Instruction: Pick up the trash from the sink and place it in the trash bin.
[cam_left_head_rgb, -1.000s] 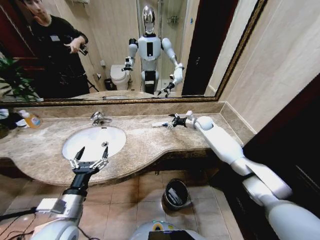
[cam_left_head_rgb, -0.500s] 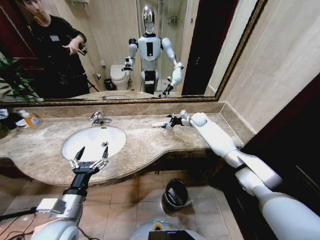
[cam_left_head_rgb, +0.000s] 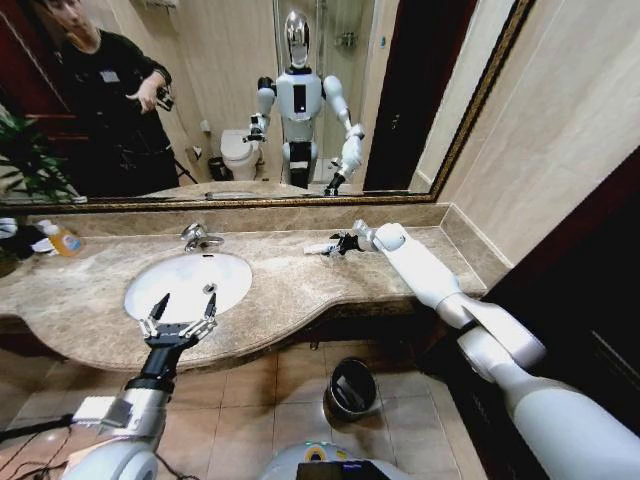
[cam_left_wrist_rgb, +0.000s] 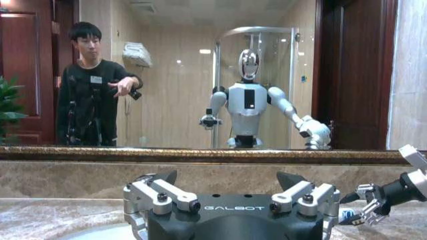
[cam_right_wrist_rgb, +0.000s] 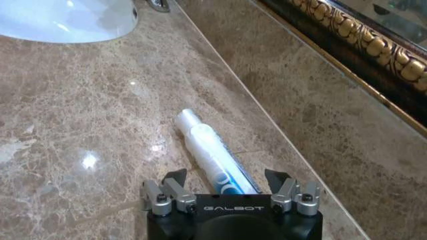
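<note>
as the small white tube (cam_right_wrist_rgb: 212, 158) looks light and slippery, the wide-open right gripper (cam_right_wrist_rgb: 231, 186) should take its middle; left gripper (cam_left_head_rgb: 180, 317) waits spread.

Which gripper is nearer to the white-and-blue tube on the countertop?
The right. The right gripper stands open directly over the white-and-blue tube, one finger on each side. The left gripper hovers open at the sink's front rim, well away.

One white-and-blue tube (cam_right_wrist_rgb: 212, 159) lies on the surface (cam_left_head_rgb: 290, 275); there are one sink (cam_left_head_rgb: 190, 280), one bin (cam_left_head_rgb: 352, 388), one orange bottle (cam_left_head_rgb: 62, 238), two tools.
</note>
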